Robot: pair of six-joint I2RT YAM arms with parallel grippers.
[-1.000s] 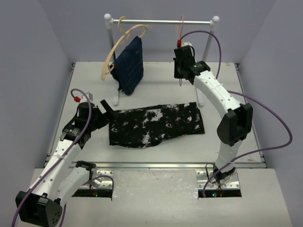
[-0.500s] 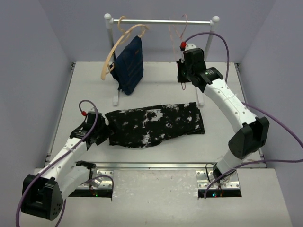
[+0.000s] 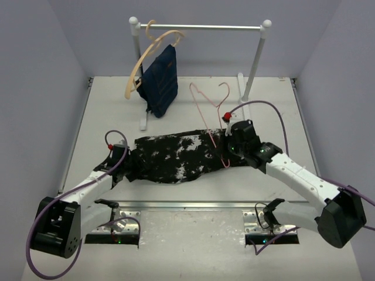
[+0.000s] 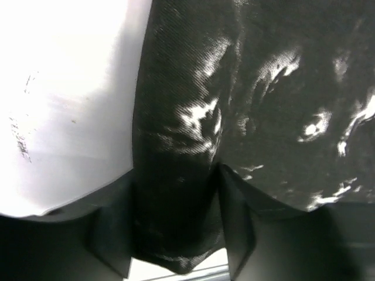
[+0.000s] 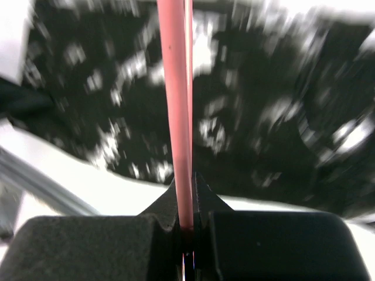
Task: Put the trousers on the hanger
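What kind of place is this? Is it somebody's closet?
Probably a robot test booth, not a closet. Plain walls box in a white table, a left arm and a right arm are bolted at its near edge, and a small clothes rail at the back holds a blue garment.

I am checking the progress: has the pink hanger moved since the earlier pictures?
Yes. The hanger has left the rack rail and come down toward the near edge; the right gripper, shut on it, holds it over the trousers.
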